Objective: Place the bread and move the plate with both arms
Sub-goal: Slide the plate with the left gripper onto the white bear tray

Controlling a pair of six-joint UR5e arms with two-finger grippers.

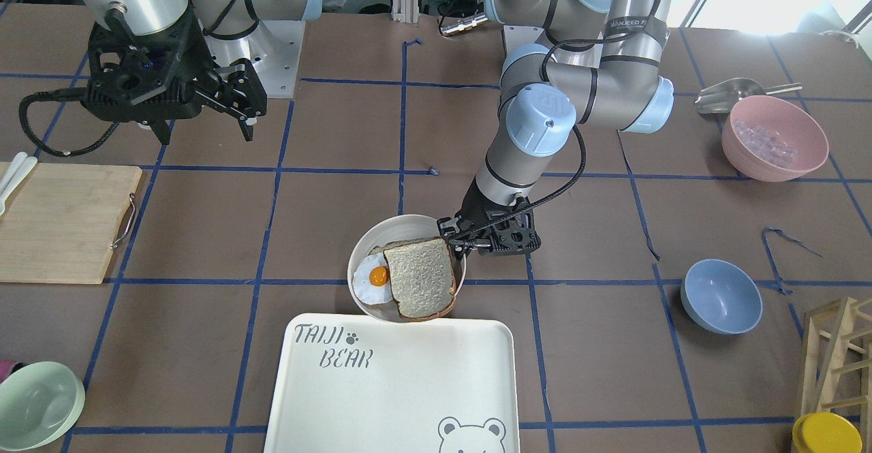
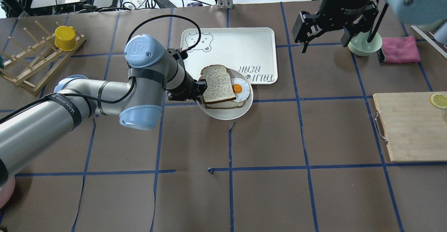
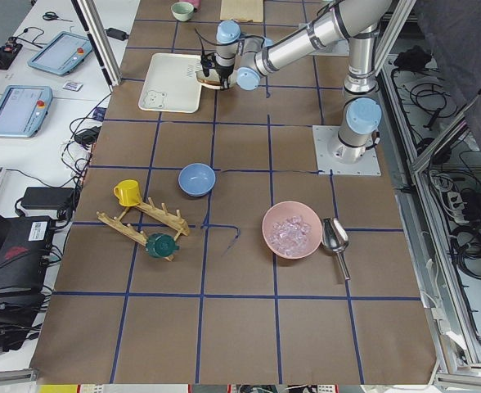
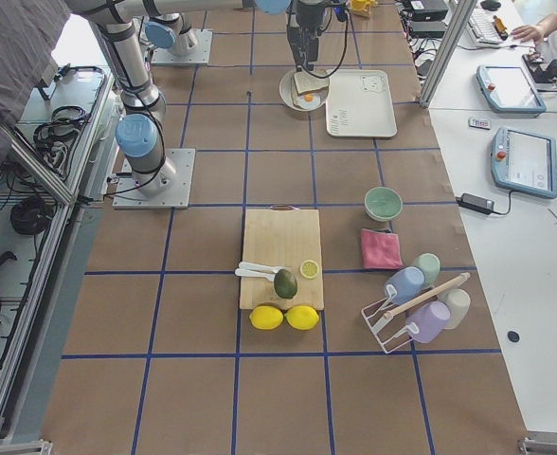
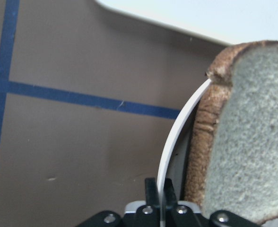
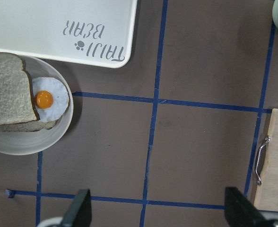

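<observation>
Clamps the left gripper (image 1: 455,243) on the rim of the plate (image 1: 388,229) at centre frame, bread (image 1: 419,277) on top; holds the right gripper (image 1: 248,122) wide, upper left.

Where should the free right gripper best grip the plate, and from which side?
Probably the bare raised rim of the plate beside the fried egg, coming from the robot's right: the left gripper pinches the opposite rim, the bread covers that half, and the tray crowds the far edge.
</observation>
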